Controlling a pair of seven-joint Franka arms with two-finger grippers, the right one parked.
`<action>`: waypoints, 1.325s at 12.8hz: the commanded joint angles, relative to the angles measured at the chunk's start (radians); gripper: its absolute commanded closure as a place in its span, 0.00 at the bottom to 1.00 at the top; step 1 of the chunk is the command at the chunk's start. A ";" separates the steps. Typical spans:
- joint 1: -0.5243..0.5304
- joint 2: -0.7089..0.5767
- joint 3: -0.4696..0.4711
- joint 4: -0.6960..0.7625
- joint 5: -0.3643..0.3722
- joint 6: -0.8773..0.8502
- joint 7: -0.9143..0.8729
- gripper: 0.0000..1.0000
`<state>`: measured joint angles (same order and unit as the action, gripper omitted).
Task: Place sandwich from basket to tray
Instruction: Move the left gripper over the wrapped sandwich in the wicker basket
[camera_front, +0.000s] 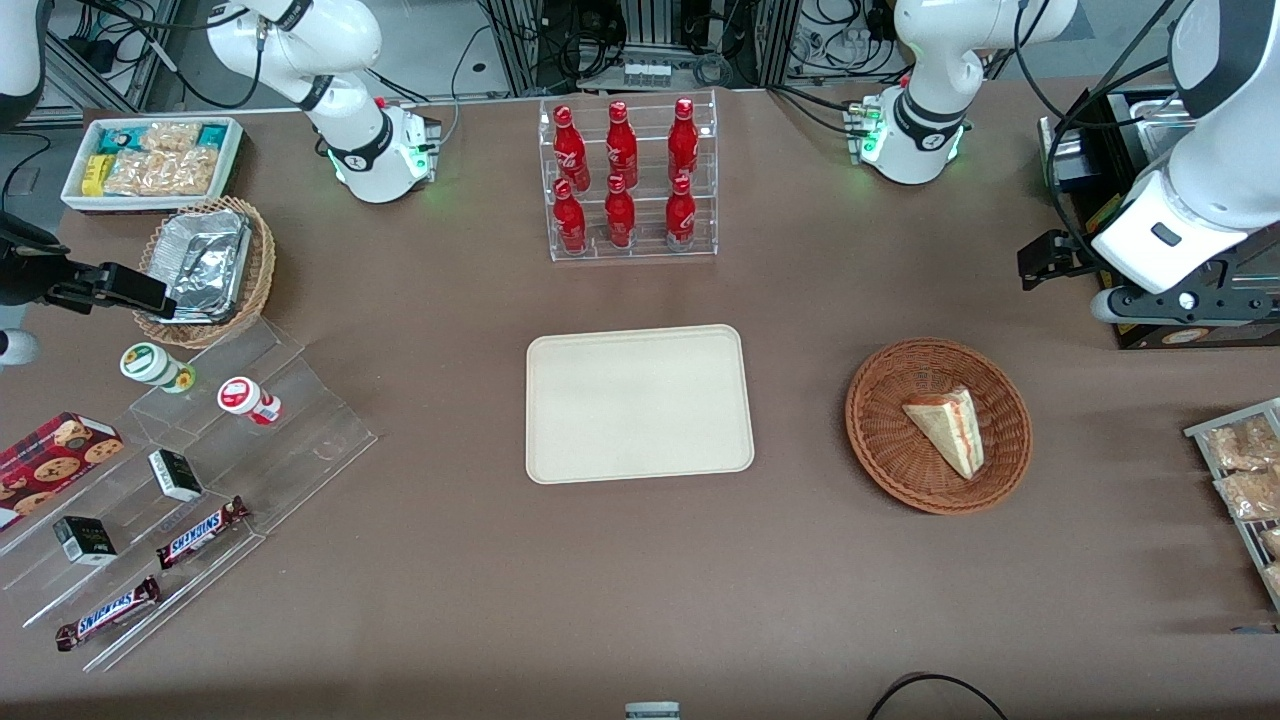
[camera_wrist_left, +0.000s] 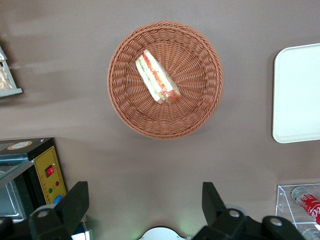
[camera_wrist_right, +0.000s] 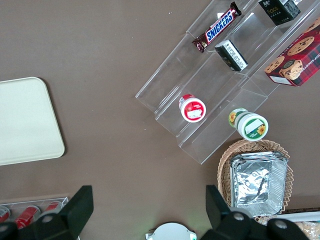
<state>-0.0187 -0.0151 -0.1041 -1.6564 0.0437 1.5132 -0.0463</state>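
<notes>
While our pincer (camera_wrist_left: 141, 207) hangs high with its two fingers spread wide and nothing between them, we list the task's items as follows. Sandwich (camera_front: 948, 428): one wedge, standing on edge in the basket (camera_front: 880, 440), cut edge with red and green filling visible. Basket: round, reddish-brown wicker, on the tabletop (camera_front: 640, 580) toward the working arm's end, nearer the front camera than our pincer. Tray (camera_front: 560, 440): cream, nothing on it, beside the basket and apart from it, toward the middle of the tabletop. Governing relation: the wedge sits below and ahead of our raised pincer, its long axis slanted across the line between the fingers. We judge that a descent with some wrist turn is needed to close across the narrow width.
</notes>
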 joint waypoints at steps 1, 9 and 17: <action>-0.004 -0.014 0.000 -0.002 0.012 0.010 0.014 0.00; -0.001 -0.002 0.001 -0.129 0.002 0.133 0.013 0.00; 0.008 0.059 0.009 -0.321 0.002 0.398 0.011 0.00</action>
<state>-0.0134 0.0291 -0.0965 -1.9551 0.0436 1.8717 -0.0456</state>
